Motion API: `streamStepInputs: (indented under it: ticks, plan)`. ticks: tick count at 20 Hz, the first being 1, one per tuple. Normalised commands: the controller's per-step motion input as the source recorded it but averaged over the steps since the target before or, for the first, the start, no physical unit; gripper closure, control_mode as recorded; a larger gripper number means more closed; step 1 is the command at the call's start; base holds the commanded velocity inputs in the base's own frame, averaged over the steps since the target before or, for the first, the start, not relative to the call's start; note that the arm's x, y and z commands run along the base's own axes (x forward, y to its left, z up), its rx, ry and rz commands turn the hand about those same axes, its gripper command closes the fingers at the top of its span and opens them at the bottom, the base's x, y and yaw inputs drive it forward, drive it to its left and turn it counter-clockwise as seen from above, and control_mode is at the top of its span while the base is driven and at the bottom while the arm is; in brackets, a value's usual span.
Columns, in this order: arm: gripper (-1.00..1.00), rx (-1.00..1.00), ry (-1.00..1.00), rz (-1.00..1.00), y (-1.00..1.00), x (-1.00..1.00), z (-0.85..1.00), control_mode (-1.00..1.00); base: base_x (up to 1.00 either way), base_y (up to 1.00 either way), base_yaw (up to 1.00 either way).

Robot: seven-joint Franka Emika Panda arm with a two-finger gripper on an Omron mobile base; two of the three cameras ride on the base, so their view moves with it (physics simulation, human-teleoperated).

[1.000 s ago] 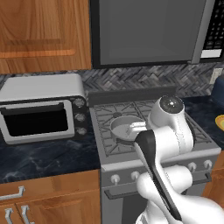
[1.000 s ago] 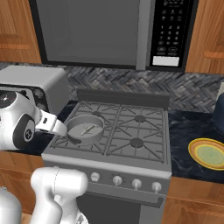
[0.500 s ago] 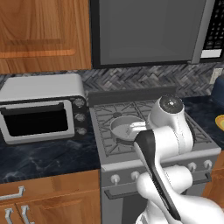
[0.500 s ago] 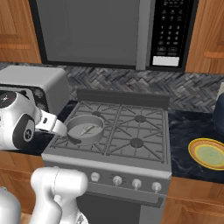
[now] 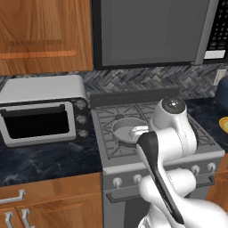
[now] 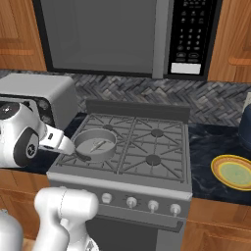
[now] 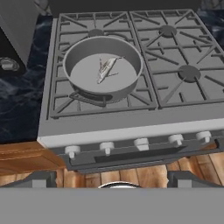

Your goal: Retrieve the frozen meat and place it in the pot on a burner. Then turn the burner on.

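Observation:
The grey pot (image 7: 77,51) sits on the stove's front-left burner, whose grate (image 7: 58,103) shows around it while its cap is hidden beneath. The frozen meat (image 7: 106,68), a thin pale sliver, lies flat on the pot's floor. My gripper (image 7: 113,182) hangs in front of and above the stove's front edge. It is open, with nothing between its fingertips (image 7: 41,179), well short of the pot. The right base view shows the same pot (image 6: 91,154) with the meat (image 6: 99,145) in it. In the left base view my arm covers part of the pot (image 5: 121,129).
Five knobs (image 7: 141,143) line the stove's front panel. The other burners (image 7: 189,73) are bare. A toaster oven (image 5: 42,111) stands left of the stove, a microwave (image 6: 117,34) hangs above it, and a yellow plate (image 6: 234,171) lies on the right counter.

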Motion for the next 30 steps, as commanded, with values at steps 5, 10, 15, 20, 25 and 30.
streamStepInputs:
  ticks: [5,10,15,20,25,30]
  plan:
    - [-1.00,0.00,0.00,0.00,0.00,0.00,0.00,1.00,0.00,-0.32,0.00]
    - [-1.00,0.00,0.00,0.00,0.00,0.00,0.00,1.00,0.00,-0.52,0.00]
    - [-1.00,0.00,0.00,0.00,0.00,0.00,0.00,1.00,0.00,-0.30,0.00]
    - [-1.00,0.00,0.00,0.00,0.00,0.00,0.00,1.00,0.00,0.00,0.00]
    - [-1.00,-0.05,0.02,0.02,0.43,0.00,-0.06,-1.00,0.00,0.00,0.00]
    - [-1.00,-0.13,0.02,0.08,0.88,-0.27,-0.23,-1.00,0.00,0.00,0.00]
